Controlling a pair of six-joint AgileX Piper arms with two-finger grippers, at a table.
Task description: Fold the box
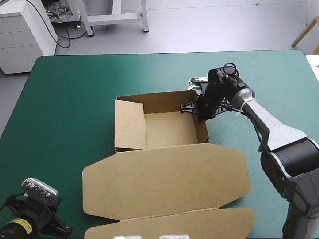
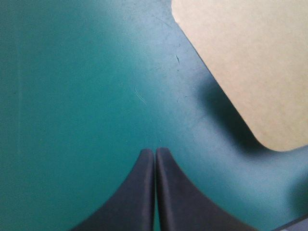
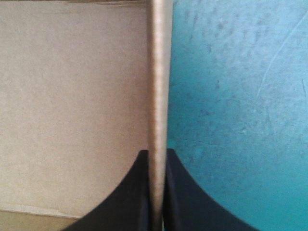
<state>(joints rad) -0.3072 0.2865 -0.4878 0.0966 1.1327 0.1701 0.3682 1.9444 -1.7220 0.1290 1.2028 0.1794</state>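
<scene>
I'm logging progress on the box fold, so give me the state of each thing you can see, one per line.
box: open tray, walls raised.
lid: lying flat, unfolded, on the tray's near side.
right gripper: shut on the box, pinching its right wall.
left gripper: shut, holding nothing, over bare teal-green cover.

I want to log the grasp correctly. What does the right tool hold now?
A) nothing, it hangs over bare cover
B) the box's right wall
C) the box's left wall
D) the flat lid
B: in the right wrist view the right tool is shut on the upright right wall of the box, with the teal-green cover beyond it.
</scene>
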